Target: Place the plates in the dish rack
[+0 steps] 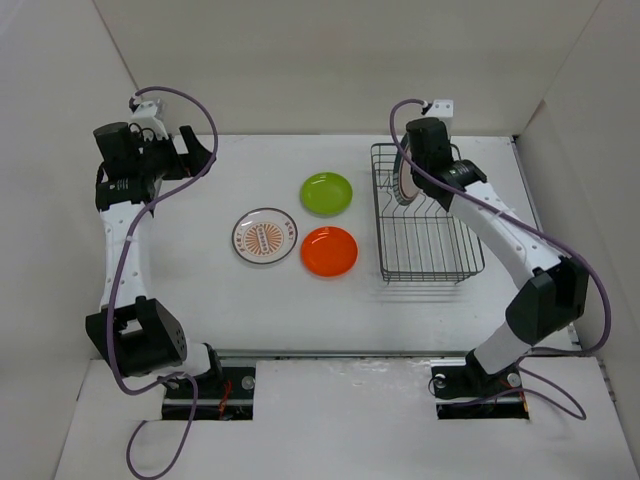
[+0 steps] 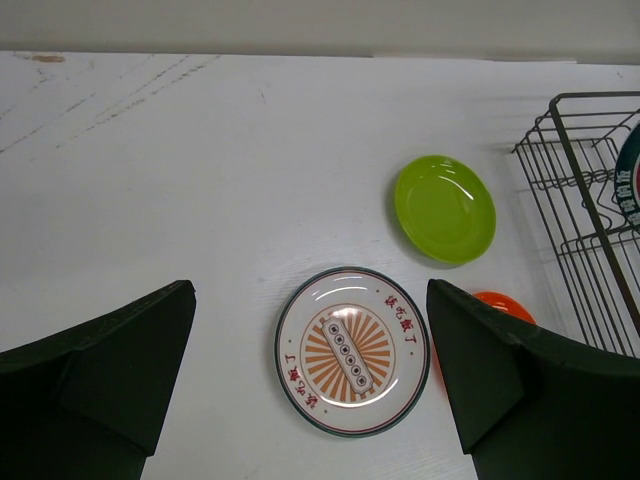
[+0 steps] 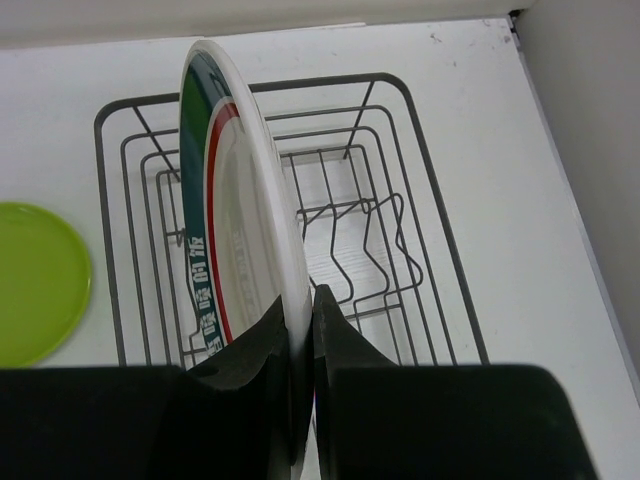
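Observation:
My right gripper is shut on the rim of the white plate with the teal-striped rim, holding it on edge over the far left part of the dark wire dish rack. In the top view this plate stands upright at the rack's far end. The lime green plate, the orange plate and the sunburst plate lie flat on the table left of the rack. My left gripper is open and empty, high above the back left part of the table.
White walls enclose the table on the left, back and right. The rack's upright prongs stand in its middle. The rack's corner shows at the right of the left wrist view.

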`<state>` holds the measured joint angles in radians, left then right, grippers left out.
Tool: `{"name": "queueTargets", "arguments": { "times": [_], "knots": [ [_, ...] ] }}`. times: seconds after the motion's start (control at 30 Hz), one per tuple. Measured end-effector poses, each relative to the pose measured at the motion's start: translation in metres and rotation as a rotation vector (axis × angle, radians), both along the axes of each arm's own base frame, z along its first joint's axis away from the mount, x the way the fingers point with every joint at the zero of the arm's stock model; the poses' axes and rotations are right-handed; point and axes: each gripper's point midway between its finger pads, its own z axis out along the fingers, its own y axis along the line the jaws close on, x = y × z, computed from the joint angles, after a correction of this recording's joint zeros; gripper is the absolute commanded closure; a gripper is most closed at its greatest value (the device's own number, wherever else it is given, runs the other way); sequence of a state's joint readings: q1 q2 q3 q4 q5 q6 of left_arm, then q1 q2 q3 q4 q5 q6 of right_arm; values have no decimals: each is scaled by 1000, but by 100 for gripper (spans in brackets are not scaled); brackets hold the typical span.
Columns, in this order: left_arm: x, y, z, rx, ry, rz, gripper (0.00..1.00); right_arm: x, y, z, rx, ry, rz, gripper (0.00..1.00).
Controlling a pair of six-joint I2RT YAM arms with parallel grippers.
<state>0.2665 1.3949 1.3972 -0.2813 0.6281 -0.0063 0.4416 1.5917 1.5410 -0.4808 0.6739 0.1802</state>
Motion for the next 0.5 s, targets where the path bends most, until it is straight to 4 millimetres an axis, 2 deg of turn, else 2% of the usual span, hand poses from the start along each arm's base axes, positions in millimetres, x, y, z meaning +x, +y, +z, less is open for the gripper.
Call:
{"name": "queueTargets", "arguments": {
  "times": [0.23,0.5],
  "knots": [
    [-1,0,-6,4,11,-6,0,11,6,-27,-13,45,2,100],
    [-1,0,-10,5,18,-8,0,13,7,-30,-11,47,1,100]
  ]
}}
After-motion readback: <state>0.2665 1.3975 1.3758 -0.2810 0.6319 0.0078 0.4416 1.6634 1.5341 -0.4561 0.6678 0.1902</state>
